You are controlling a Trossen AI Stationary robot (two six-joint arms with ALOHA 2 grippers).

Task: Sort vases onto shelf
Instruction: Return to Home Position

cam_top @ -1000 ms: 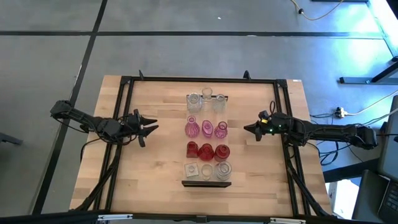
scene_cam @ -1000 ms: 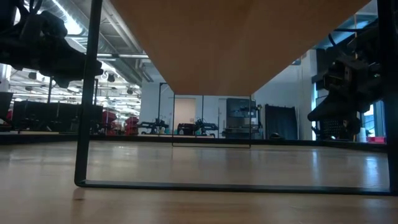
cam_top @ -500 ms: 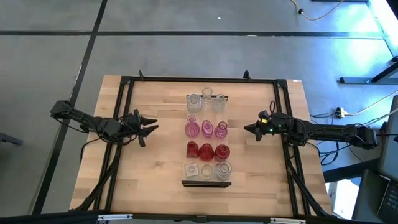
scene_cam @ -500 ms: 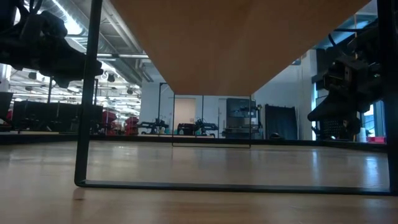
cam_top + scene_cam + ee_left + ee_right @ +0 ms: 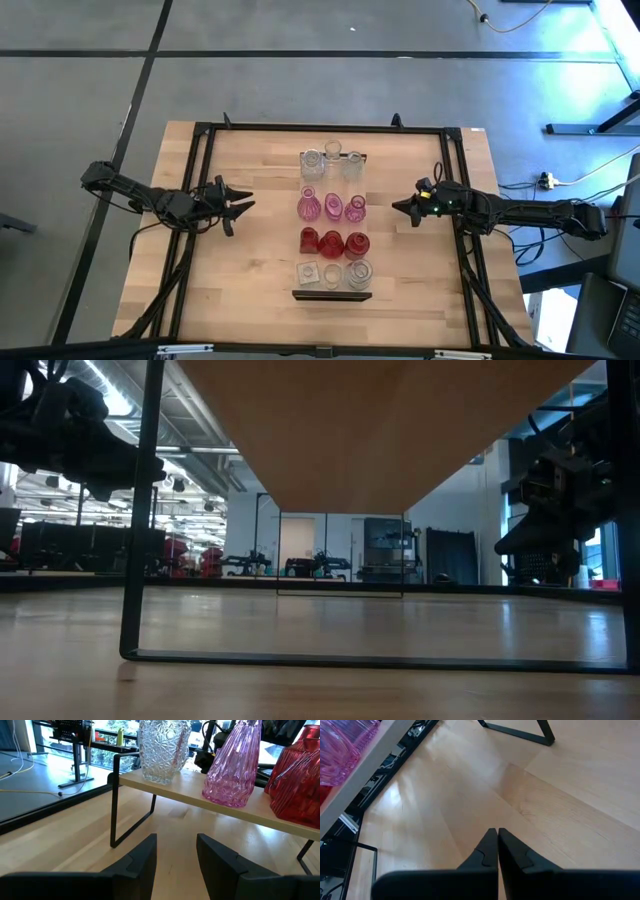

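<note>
Stillness is the only news: over the last second your left gripper (image 5: 236, 205) hovers low over the table (image 5: 250, 300) beside the shelf (image 5: 333, 226), fingers a narrow gap apart, the vases (image 5: 332, 207) stand on the shelf in four rows of three, clear, pink, red, clear, and your right gripper (image 5: 402, 208) waits opposite, pinched shut. I'd judge sorting done and both arms parked. Clear vases are hard to separate from above, so twelve is probably right; the low view shows the shelf's underside, no vases.

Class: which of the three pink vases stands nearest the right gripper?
The pink vase at the row's end facing the right gripper; the other two stand farther off.
</note>
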